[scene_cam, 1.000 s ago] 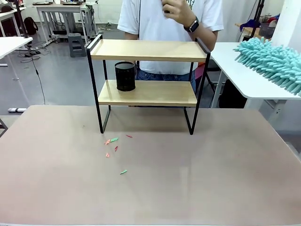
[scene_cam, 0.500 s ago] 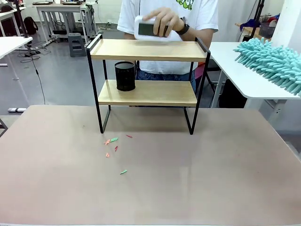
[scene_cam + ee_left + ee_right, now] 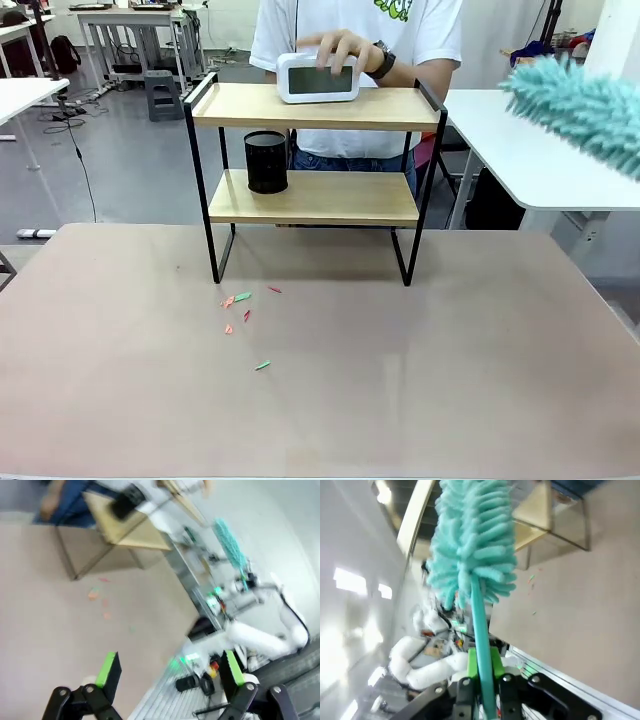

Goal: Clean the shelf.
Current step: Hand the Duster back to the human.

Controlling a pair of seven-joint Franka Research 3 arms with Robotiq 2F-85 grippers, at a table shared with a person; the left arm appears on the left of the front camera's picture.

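The shelf (image 3: pixel 400 106) stands at the table's far side, a black mesh cup (image 3: pixel 266 162) on its lower board. A person's hand (image 3: pixel 345 45) rests on a white digital clock (image 3: pixel 318 77) on the top board. A fluffy teal duster (image 3: pixel 585 105) hangs blurred at the upper right. My right gripper (image 3: pixel 482 664) is shut on the duster's teal handle, the duster head (image 3: pixel 472 535) rising above it and the shelf (image 3: pixel 545 515) far off. My left gripper (image 3: pixel 170 669) is open and holds nothing, high over the table, with the shelf (image 3: pixel 127 527) far ahead.
Several small red and green paper scraps (image 3: pixel 242 305) lie on the beige table (image 3: pixel 420 380) in front of the shelf's left legs. A white side table (image 3: pixel 520 165) stands at the right, behind the duster.
The person brought the white clock down and set it on the shelf's top board. The duster has risen and swung a little.
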